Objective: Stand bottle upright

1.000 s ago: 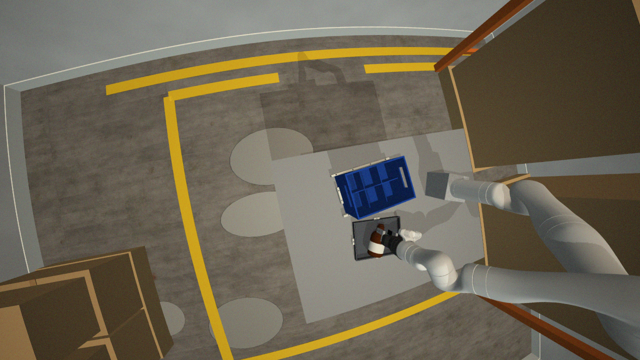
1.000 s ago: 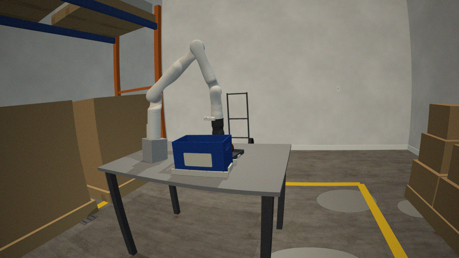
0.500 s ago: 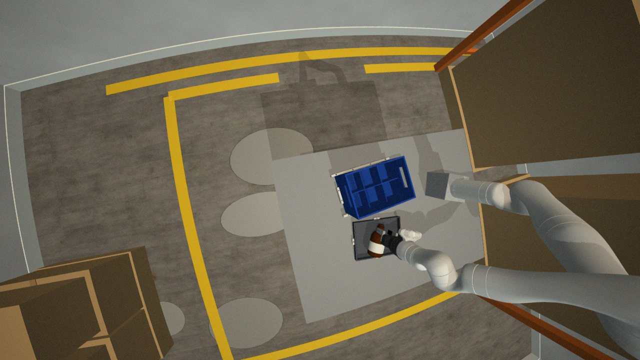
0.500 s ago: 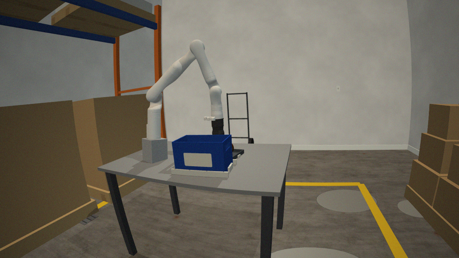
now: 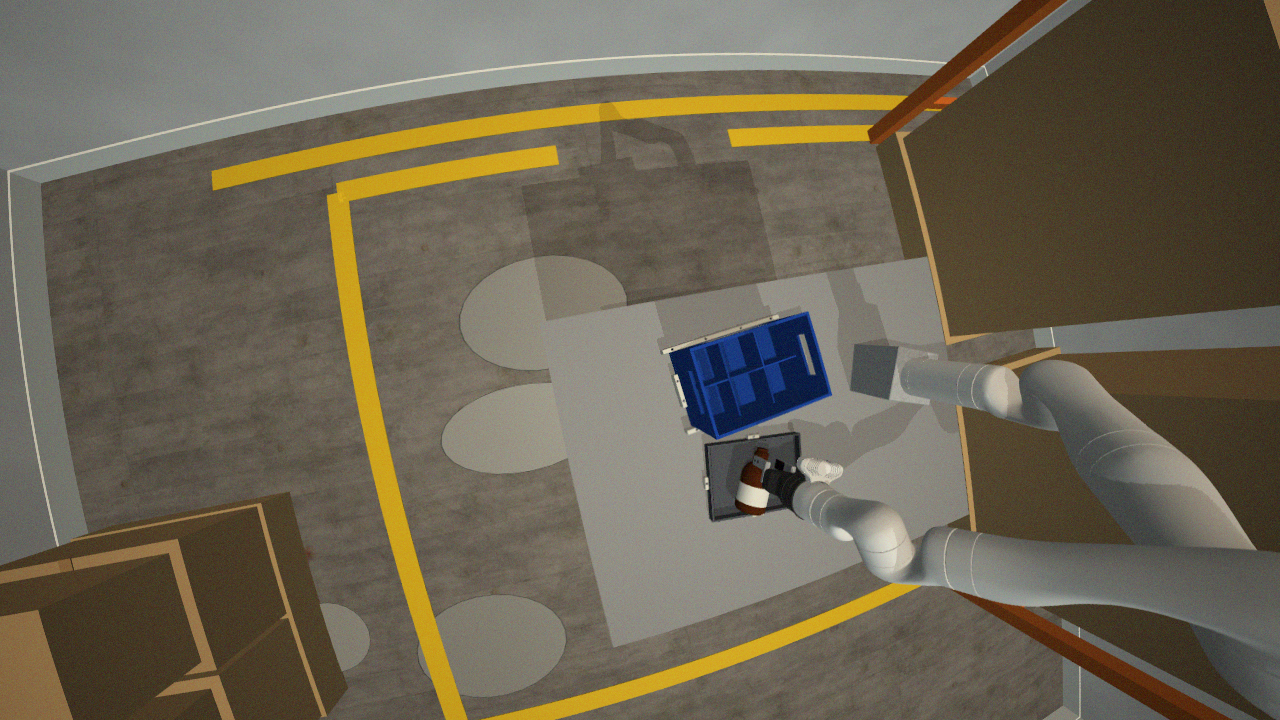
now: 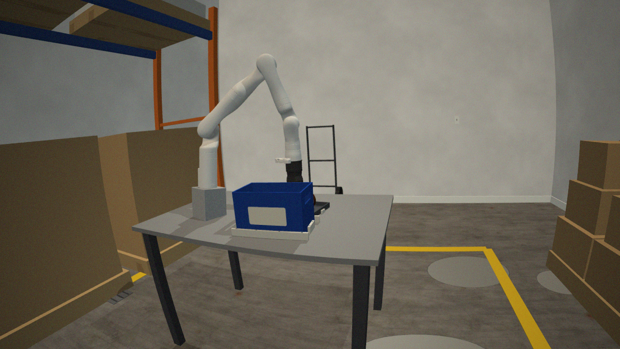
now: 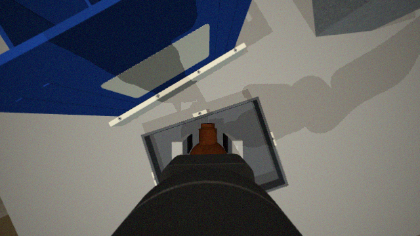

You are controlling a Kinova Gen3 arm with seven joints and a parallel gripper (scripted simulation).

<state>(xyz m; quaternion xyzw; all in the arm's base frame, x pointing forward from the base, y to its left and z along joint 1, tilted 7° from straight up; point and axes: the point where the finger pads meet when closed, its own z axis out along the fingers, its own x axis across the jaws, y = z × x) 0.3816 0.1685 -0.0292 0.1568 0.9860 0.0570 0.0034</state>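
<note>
OK, I'm hovering my gripper (image 7: pixel 207 139) over the dark tray (image 7: pixel 266 124), fingers spread wide and holding nothing. In the wrist view the brown bottle (image 7: pixel 207 139) is sitting between the two fingers, cap pointing to 12 o'clock, one finger flanking it at 9 and one at 3; I can't tell whether either is touching it. From the top view the bottle (image 5: pixel 753 483) is lying on its side inside the tray (image 5: pixel 720 465), white label band across its middle, cap toward 12. The blue crate (image 5: pixel 751 371) is sitting on the table (image 5: pixel 644 555) just beside the tray at the tray's 12 o'clock, in its white corner brackets. In the exterior view the crate (image 6: pixel 272 210) is hiding most of the tray.
</note>
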